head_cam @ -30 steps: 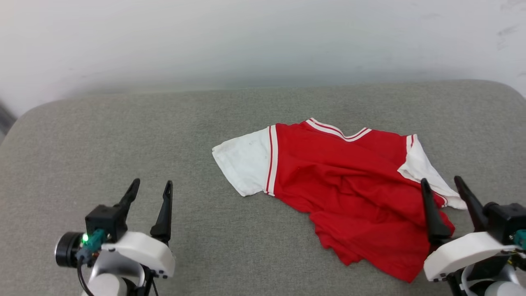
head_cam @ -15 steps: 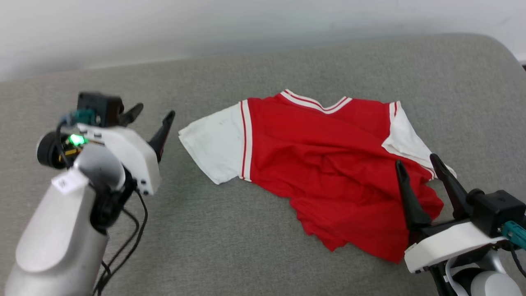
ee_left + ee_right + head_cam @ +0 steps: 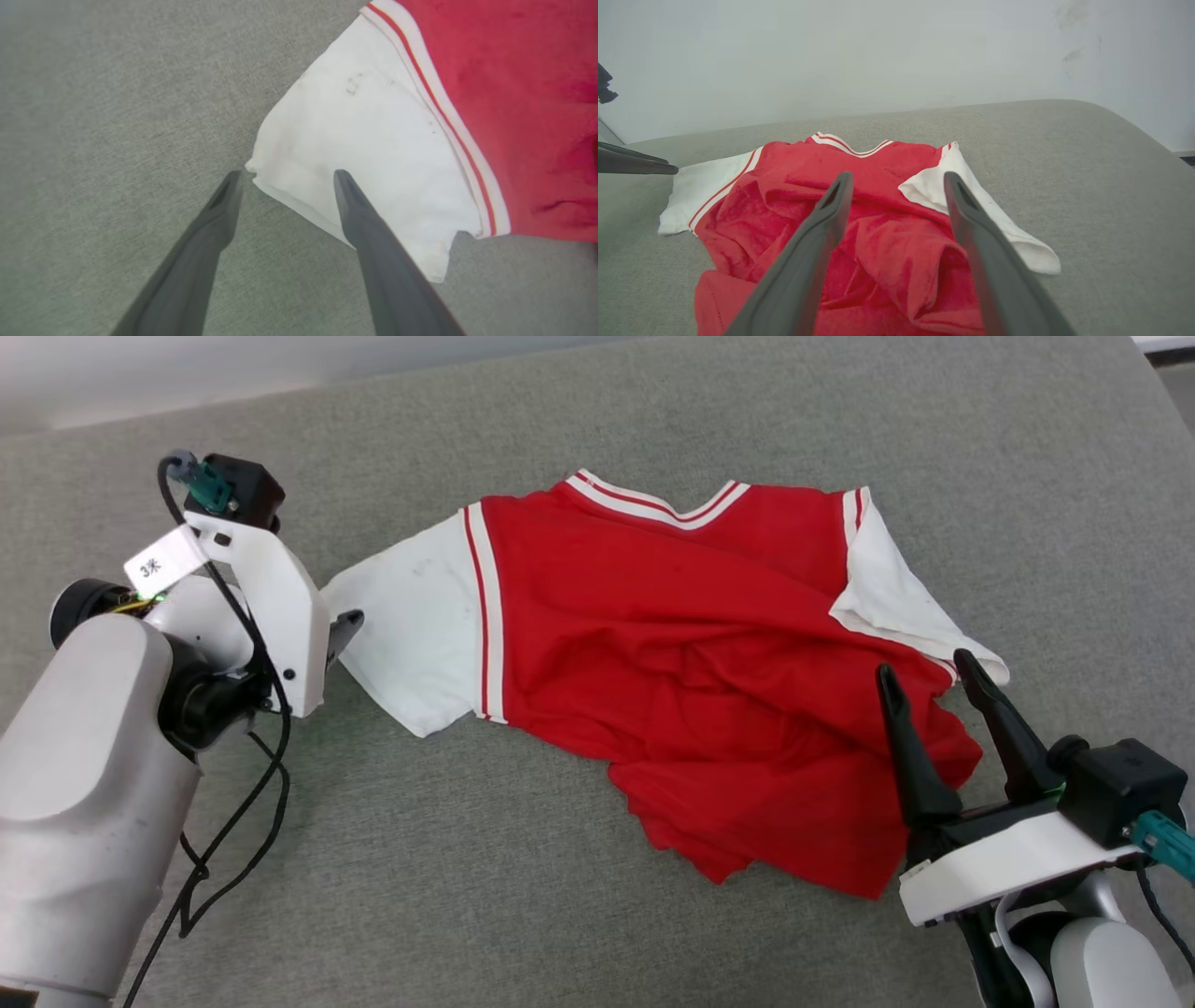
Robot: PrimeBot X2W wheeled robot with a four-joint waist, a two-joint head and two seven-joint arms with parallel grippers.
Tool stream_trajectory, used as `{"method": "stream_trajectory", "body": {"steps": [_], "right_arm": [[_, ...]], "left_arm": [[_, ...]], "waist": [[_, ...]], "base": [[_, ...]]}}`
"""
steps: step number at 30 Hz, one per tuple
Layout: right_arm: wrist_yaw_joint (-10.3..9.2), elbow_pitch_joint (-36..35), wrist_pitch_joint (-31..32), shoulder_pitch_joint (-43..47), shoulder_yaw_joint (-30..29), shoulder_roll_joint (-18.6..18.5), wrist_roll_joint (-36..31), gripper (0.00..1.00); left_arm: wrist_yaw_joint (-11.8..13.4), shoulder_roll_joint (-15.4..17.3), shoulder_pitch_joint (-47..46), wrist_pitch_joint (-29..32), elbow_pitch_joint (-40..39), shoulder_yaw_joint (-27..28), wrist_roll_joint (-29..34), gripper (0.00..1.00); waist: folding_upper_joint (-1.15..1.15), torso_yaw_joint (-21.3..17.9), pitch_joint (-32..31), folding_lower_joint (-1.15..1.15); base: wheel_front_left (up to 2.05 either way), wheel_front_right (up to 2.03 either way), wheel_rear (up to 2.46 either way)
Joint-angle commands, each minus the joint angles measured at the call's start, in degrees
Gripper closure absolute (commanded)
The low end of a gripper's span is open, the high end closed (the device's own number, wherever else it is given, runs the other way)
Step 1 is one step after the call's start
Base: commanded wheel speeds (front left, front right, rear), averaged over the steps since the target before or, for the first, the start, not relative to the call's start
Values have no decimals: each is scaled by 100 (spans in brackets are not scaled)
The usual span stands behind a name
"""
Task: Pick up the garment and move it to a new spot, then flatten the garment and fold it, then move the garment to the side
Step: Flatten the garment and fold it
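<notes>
Left gripper hanging spread, fingertips straddling corner of white sleeve of garment. Risk: closing this shallow, thin fabric slipping out or only top layer getting pinched.

Right gripper also spread, hovering over bunched red folds just ahead. Risk: grabbing several layers, lift coming up tangled.

Farther out, collar lying on grey cushion.

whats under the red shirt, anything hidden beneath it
The garment lies straight on the grey padded surface, which shows all round its edges. Its crumpled red body covers whatever is beneath the middle, so nothing there can be told.
</notes>
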Motion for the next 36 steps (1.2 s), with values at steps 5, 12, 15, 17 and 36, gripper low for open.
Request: {"method": "stream_trajectory", "body": {"steps": [5, 12, 15, 17, 36], "right_arm": [[-4, 110, -88, -120, 48, 18, 88, 0], [-3, 220, -126, -166, 13, 18, 176, 0], [-4, 251, -110, -180, -28, 17, 205, 0], [-4, 289, -71, -164, -76, 17, 243, 0], [-3, 726, 965, -242, -1604, -180, 526, 0]], "left_arm": [[-10, 73, -233, 306, 591, -374, -356, 0], [-14, -115, -28, 872, 1201, -966, -763, 49], [-15, -249, 15, 541, 1340, -994, -854, 100], [-14, -273, 45, 269, 1431, -993, -872, 100], [565, -56, 836, -2405, 512, -492, -710, 100]], "waist": [[0, -145, 216, 0], [0, -192, 270, 0], [0, -198, 250, 0], [0, -188, 204, 0], [0, 542, -674, 0]], "base": [[0, 0, 0], [0, 0, 0], [0, 0, 0], [0, 0, 0], [0, 0, 0]]}}
